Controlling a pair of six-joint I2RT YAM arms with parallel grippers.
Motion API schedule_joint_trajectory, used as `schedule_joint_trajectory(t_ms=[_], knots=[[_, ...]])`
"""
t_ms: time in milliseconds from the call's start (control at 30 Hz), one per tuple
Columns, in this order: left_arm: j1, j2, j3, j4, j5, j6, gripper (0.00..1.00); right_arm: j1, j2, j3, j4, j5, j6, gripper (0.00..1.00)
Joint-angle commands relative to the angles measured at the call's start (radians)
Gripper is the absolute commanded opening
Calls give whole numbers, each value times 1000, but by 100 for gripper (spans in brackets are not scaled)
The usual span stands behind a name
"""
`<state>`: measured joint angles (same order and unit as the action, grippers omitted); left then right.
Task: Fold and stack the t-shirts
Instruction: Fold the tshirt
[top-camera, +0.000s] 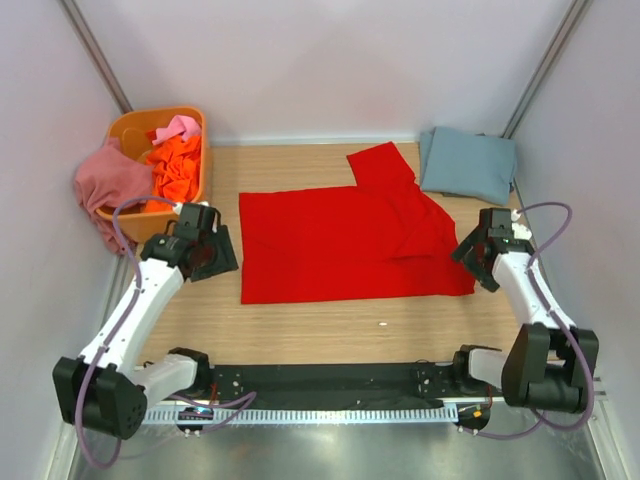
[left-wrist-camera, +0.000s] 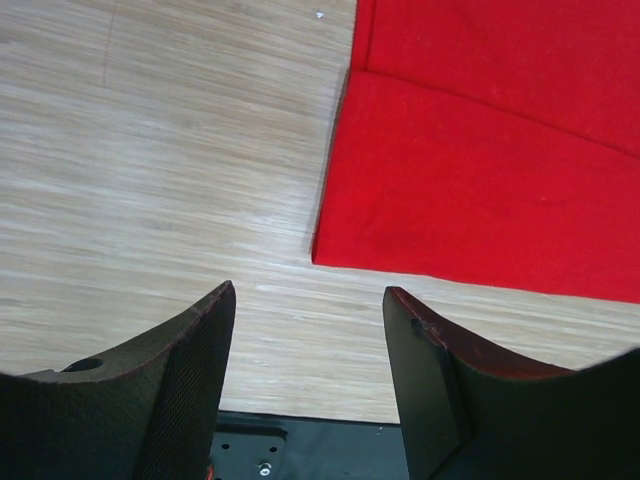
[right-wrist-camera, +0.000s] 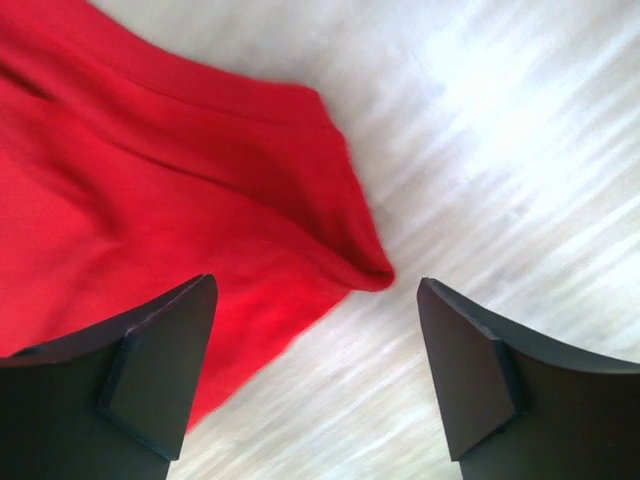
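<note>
Risk sits mostly at the right side of the red t-shirt (top-camera: 340, 245). From overhead it lies spread across the middle of the table (top-camera: 330, 335), one sleeve jutting toward the far side and its right part rumpled into slanting folds. The grey-blue t-shirt (top-camera: 467, 163) lies folded in the far right corner, just beside that sleeve. More shirts are heaped in and over the tub (top-camera: 125, 125) at far left. The left gripper (top-camera: 213, 250) hovers beside the red shirt's left edge, and the right gripper (top-camera: 478, 262) hovers at its near right corner. A fold made now would likely trap those rumples and give a lopsided bundle. A careless sweep could also drag the sleeve onto the grey-blue shirt.

At the left wrist, the left gripper (left-wrist-camera: 308, 295) stands open and empty over bare wood. The red shirt's (left-wrist-camera: 480, 170) corner is ahead and to one side. Closing here would catch nothing.

At the right wrist the picture is blurred. The right gripper (right-wrist-camera: 316, 284) gapes wide, and the red shirt's (right-wrist-camera: 150, 200) puckered corner lies between the jaws, touching neither. A descent off-centre might nudge that corner away or pinch a single layer, and the cloth could then slip out mid-lift.
</note>
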<state>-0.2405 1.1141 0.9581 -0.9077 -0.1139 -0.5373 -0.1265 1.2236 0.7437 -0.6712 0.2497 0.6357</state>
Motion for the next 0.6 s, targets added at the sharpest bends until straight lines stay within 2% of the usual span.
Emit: schedule_joint_trajectory(t_ms=[0, 133, 167, 267, 500, 567], knots=[[-8, -101, 25, -8, -17, 13, 63, 4, -120, 85, 67, -164, -13, 79], [-8, -169, -21, 44, -41, 10, 63, 19, -82, 53, 197, -358, 30, 59], [-8, -172, -21, 40, -46, 8, 64, 22, -61, 43, 231, -381, 36, 49], [-8, -177, -24, 41, -56, 5, 64, 33, 40, 31, 293, -424, 53, 37], [-8, -180, -25, 41, -59, 3, 64, 60, 171, 36, 386, -422, 53, 37], [-8, -180, -25, 41, -61, 3, 63, 59, 198, 46, 395, -405, 42, 41]])
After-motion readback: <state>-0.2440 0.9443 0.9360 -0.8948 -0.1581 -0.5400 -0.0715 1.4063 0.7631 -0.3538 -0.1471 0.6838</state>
